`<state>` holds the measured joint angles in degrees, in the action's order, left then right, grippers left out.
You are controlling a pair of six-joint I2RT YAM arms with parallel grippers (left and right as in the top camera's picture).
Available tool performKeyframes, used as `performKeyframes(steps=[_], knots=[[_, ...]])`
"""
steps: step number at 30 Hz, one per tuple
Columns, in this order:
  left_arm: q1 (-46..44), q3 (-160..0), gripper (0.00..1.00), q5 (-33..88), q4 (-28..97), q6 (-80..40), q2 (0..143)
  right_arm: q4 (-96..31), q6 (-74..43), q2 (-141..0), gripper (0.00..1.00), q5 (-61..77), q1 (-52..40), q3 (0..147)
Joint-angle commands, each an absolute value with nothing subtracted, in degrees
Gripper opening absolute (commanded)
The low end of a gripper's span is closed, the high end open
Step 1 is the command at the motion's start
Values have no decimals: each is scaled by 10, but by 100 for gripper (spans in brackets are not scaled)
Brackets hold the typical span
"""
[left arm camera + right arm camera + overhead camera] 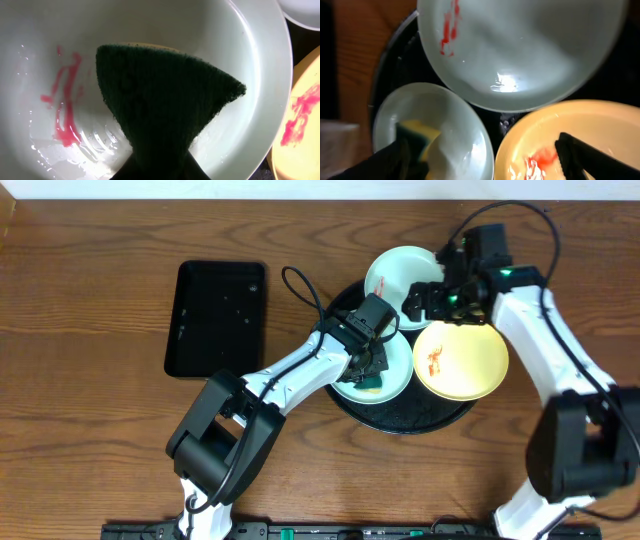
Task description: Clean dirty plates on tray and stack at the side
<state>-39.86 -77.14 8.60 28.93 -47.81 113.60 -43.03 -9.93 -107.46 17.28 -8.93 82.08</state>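
Left pincer (370, 370) clamped on green sponge (165, 100), sponge pressed into smeared mint plate (250, 65) on round tray (400, 417); right pincer (484, 150) spread wide, just above yellow plate (465, 362) alongside.

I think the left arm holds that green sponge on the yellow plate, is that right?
Not quite. The left arm holds the green sponge on a pale blue plate with a red smear. The yellow plate lies beside it. The left wrist view shows this.
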Motion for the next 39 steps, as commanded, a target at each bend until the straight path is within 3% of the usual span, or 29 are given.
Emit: performKeyframes(steps=[1,5,6,7,9,10,11,13,23,35,39], knots=[[-398,-771,9,79,291,-479,1135,-423,-65,-1105,79,170,-108,831],[-398,-771,9,79,291,-479,1135,-416,-6,-1137,61,169,-124,831],[-398,-770,9,79,290,-479,1135,-413,1,-1144,70,169,-127,831],[-398,-770,9,79,290,-479,1135,-409,1,-1150,97,169,-130,831],[-398,-770,9,79,290,-479,1135,-401,1,-1163,80,156,-137,831],[-398,-770,9,79,290,-479,1135,-398,1,-1169,57,149,-140,831],[-398,-771,9,79,291,-479,1135,-398,0,-1174,43,136,-143,831],[-398,-771,9,79,293,-479,1135,-399,-10,-1181,28,122,-144,831],[-398,-771,9,79,292,-479,1135,-433,-10,-1181,34,122,-143,831],[-398,-771,9,79,292,-479,1135,-460,-10,-1181,32,123,-144,829],[-398,-771,9,79,292,-479,1135,-447,-23,-1181,25,123,-144,815]])
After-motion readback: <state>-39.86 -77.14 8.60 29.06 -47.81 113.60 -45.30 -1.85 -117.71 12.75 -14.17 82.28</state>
